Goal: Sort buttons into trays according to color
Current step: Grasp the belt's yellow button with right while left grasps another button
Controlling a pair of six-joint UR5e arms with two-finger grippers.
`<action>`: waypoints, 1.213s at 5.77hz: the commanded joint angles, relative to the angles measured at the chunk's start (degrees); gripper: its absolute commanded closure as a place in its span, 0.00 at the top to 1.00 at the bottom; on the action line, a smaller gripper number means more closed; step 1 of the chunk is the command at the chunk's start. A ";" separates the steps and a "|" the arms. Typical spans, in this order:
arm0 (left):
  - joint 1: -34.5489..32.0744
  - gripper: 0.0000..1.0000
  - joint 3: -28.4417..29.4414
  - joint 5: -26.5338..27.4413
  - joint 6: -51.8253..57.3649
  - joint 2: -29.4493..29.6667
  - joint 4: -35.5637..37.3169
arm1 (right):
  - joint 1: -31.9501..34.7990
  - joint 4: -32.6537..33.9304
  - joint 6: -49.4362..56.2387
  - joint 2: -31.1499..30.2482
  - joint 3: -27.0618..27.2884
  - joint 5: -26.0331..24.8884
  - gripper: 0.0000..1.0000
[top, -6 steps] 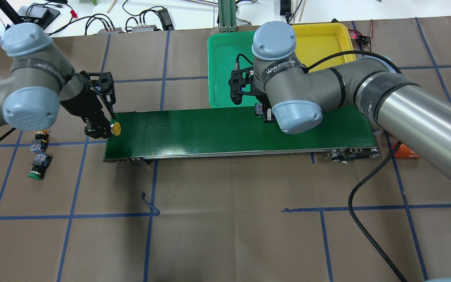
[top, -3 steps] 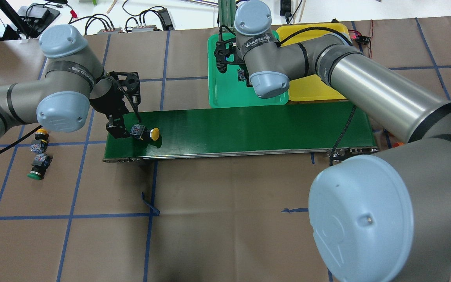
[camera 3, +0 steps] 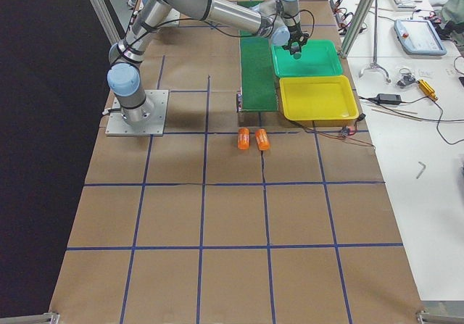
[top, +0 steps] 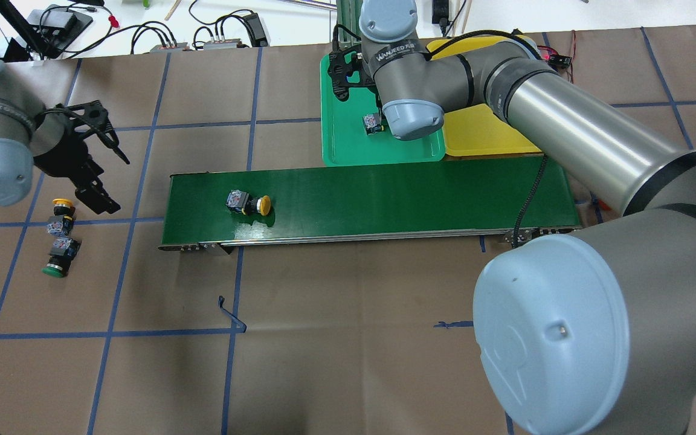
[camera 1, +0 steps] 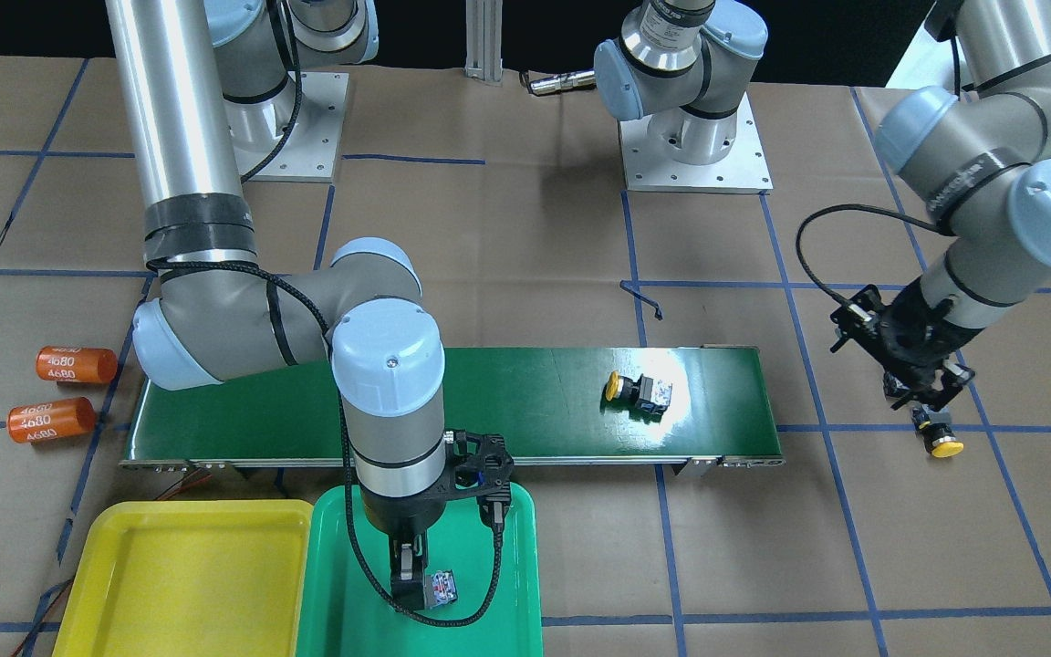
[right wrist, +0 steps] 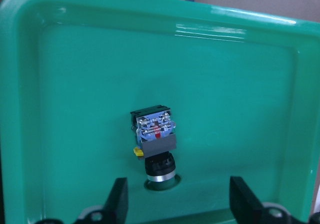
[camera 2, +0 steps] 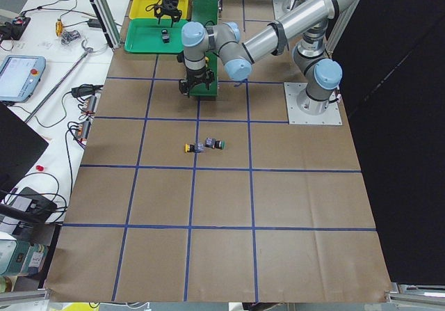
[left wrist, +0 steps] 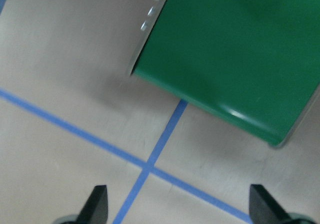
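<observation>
A green button (right wrist: 156, 144) lies in the green tray (right wrist: 60, 108), between the open fingers of my right gripper (right wrist: 177, 204), which hovers over it; it also shows in the overhead view (top: 373, 124). The yellow tray (top: 487, 130) beside it holds nothing I can see. A yellow button (top: 249, 203) lies on the dark-green belt (top: 414, 199). Another yellow button (top: 61, 214) and a green button (top: 58, 258) lie on the table at the left. My left gripper (top: 99, 199) is open and empty, just right of that yellow button.
Two orange "4680" cylinders (camera 1: 77, 364) lie on the table past the belt's end on my right. Cables and power bricks (top: 221, 36) run along the far edge. An aluminium post (top: 345, 24) stands behind the green tray.
My left gripper let go of the yellow button on the belt and swung left off the belt. My right arm moved from the belt to over the green tray, where the green button now lies.
</observation>
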State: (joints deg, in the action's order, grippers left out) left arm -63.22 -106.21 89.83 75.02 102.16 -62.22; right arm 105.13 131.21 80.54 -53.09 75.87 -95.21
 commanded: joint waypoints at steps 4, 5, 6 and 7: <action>13.38 0.96 -1.89 0.09 -20.34 12.17 7.20 | 8.31 -22.50 -17.19 -11.16 4.27 0.73 1.00; 13.74 0.49 -1.99 0.70 -21.30 11.40 6.85 | 9.38 -22.40 -18.82 -10.98 4.55 0.99 1.00; 13.39 0.11 -2.16 1.92 -21.49 11.14 6.32 | 10.44 -22.49 -22.67 -10.46 4.82 4.04 1.00; 13.39 0.00 -2.34 1.76 -21.40 11.31 6.41 | 10.71 -22.40 -23.58 -9.06 4.91 5.90 1.00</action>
State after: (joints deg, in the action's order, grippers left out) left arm -49.79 -108.37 91.40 53.67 113.43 -55.73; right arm 115.34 108.76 58.57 -63.24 80.61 -91.25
